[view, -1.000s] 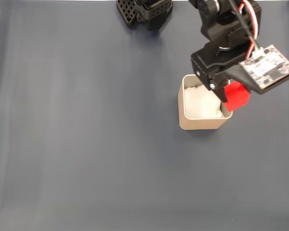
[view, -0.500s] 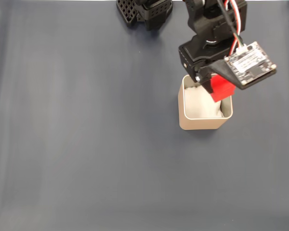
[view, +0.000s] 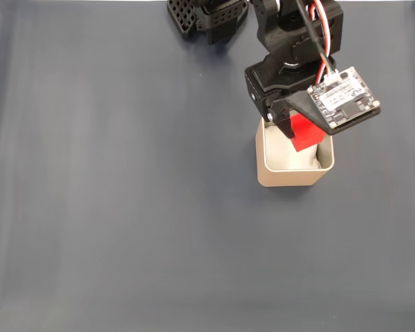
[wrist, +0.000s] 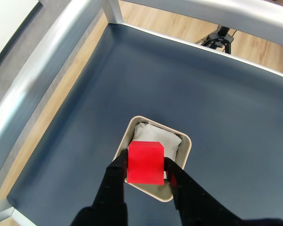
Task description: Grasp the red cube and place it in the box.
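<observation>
**Operator:** Why is the red cube (wrist: pixel 145 162) held above the box (wrist: pixel 185 155) instead of resting on the surface (view: pixel 124 207)?

**Technician:** Judged from the task, this is the carry position ahead of release. The end effector (wrist: pixel 147 175) is clamped on the cube, with 1 black finger (wrist: pixel 117 173) pressed against each side face. In the wrist view the cube sits directly over the near part of the box opening, with the white padding (wrist: pixel 155 134) showing beyond it.

**Operator:** Where is the cube relative to the end effector?

**Technician:** Between the 2 fingers, at their tips. Its top face and front face project clear of the fingers, so most of the cube is exposed.

**Operator:** Is the cube inside the box?

**Technician:** Not yet, as far as can be judged. In the fixed view the cube (view: pixel 304 131) overlaps the far rim of the box (view: pixel 290 178) and appears raised above it. How high it hangs over the padding cannot be told.

**Operator:** Why hold it over the padding?

**Technician:** Probably so that the cube falls on the padding and stays inside the thin walls.
</observation>
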You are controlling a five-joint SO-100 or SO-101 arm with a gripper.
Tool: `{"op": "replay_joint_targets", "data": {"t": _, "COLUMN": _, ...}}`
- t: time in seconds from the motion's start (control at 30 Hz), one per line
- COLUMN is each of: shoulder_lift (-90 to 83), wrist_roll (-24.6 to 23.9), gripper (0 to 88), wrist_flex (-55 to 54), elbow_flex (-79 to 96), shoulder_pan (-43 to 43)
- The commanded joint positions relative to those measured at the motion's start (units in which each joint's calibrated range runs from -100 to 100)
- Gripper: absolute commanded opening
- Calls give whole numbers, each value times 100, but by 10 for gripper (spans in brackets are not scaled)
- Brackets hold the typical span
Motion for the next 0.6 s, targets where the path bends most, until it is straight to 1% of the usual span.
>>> {"op": "replay_joint_targets", "data": {"t": 0.0, "shoulder_lift": -122, "wrist_roll": 24, "gripper": 6, "wrist_flex": -81, "elbow_flex": -53, "shoulder_pan": 74}}
{"op": "replay_joint_targets", "data": {"t": 0.1, "shoulder_lift": -122, "wrist_roll": 20, "gripper": 11, "wrist_flex": -73, "elbow_flex": -17, "shoulder_pan": 74}}
{"op": "replay_joint_targets", "data": {"t": 0.13, "shoulder_lift": -130, "wrist_roll": 15, "gripper": 36, "wrist_flex": -73, "elbow_flex": 2, "shoulder_pan": 74}}
{"op": "replay_joint_targets", "data": {"t": 0.27, "shoulder_lift": -156, "wrist_roll": -59, "gripper": 204, "wrist_flex": -81, "elbow_flex": 29, "shoulder_pan": 102}}
{"op": "replay_joint_targets", "data": {"t": 0.3, "shoulder_lift": -165, "wrist_roll": -54, "gripper": 230, "wrist_flex": -81, "elbow_flex": 56, "shoulder_pan": 109}}
{"op": "replay_joint_targets", "data": {"t": 0.43, "shoulder_lift": -217, "wrist_roll": -54, "gripper": 309, "wrist_flex": -57, "elbow_flex": 111, "shoulder_pan": 138}}
{"op": "replay_joint_targets", "data": {"t": 0.57, "shoulder_lift": -225, "wrist_roll": -29, "gripper": 348, "wrist_flex": -49, "elbow_flex": 148, "shoulder_pan": 166}}
